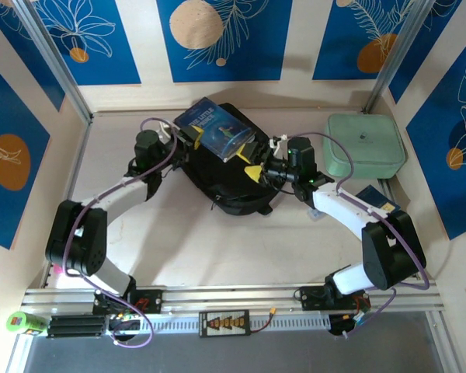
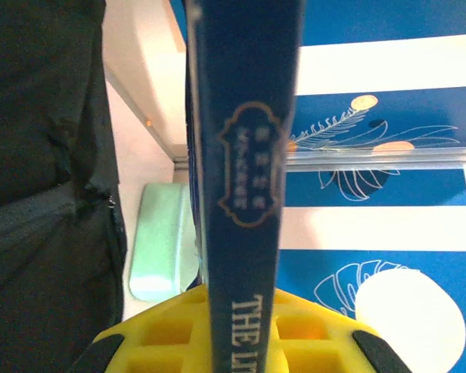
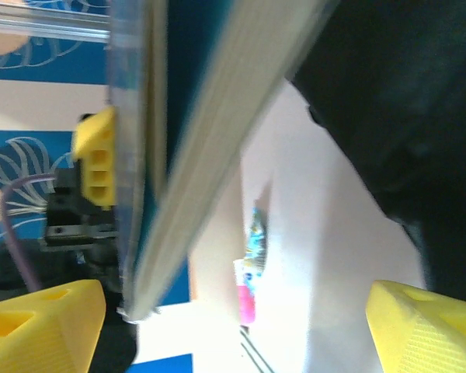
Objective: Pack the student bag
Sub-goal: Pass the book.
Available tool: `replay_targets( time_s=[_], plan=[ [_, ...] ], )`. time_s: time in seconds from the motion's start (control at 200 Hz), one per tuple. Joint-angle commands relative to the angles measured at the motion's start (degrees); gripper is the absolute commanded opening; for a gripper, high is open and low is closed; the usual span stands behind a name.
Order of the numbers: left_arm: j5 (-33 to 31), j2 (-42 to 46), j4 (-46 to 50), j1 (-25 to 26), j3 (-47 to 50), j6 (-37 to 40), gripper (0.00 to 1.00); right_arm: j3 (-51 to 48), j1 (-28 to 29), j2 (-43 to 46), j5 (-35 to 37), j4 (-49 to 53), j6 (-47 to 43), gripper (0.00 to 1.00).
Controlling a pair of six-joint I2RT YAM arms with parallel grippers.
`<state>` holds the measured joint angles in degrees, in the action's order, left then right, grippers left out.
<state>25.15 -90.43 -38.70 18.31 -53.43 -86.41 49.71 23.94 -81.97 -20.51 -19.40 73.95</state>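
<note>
Clamps a dark blue hardcover book (image 1: 216,128) at its spine in the left gripper (image 1: 188,137), above the large black soft fabric backpack (image 1: 237,190) lying mid-table. Holds the right gripper (image 1: 258,169) with yellow fingers (image 3: 39,318) wide apart beside the book, at the backpack's right.

The bag (image 1: 237,193) is black, the book (image 1: 215,130) dark blue with a gold spine emblem, the case (image 1: 363,144) mint green, the jaws yellow.

Blk/white arm links (image 1: 118,194); purple cables (image 3: 8,229) (both arms); yellow gridded fingers (image 3: 427,330).
</note>
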Motion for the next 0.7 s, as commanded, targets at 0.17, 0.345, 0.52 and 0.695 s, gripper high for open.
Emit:
replay_targets(
  time_s=[0.17,0.345,0.52,0.695],
  plan=[
    [-1.2,-2.1,-11.2,1.3,-2.4,-6.5,0.00,3.9,1.1,-2.6,0.6,-8.1,7.1,0.88],
    [-0.9,-1.4,-11.7,1.5,-1.9,-6.9,0.00,7.3,3.7,-4.4,2.8,-6.5,8.8,0.86],
    [0.1,-1.2,-13.1,1.6,-1.5,-7.6,0.00,6.5,3.0,-7.2,4.4,-11.5,13.8,0.83],
    [0.2,-0.3,-13.3,1.6,0.2,-7.8,0.00,7.7,1.6,-7.7,5.4,-12.7,12.2,0.64]
  ],
)
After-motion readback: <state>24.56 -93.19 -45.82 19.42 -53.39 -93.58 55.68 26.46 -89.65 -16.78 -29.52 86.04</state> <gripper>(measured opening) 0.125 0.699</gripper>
